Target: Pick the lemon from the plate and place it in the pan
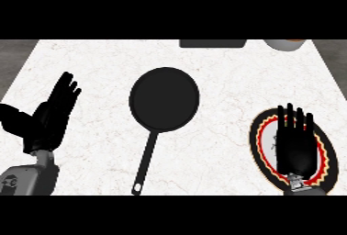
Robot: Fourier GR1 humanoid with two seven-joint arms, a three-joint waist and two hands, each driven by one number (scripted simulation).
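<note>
Over the plate at the right front, the right hand lay spread, fingers straight, clasping nothing; the lemon did not show, presumably hidden beneath it, long axis not determinable; judged light, firm, waxy, prone to roll; best grasped across its middle; left hand rested open at left.

Pan central on counter — plate right of it, nearer front

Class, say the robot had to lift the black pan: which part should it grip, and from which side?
Probably the handle of the pan: long, thin, running from the round bowl back toward the robot. Come from above on the near side, fingers closing across it. The open left hand seems free; the right hand is over the plate.
</note>
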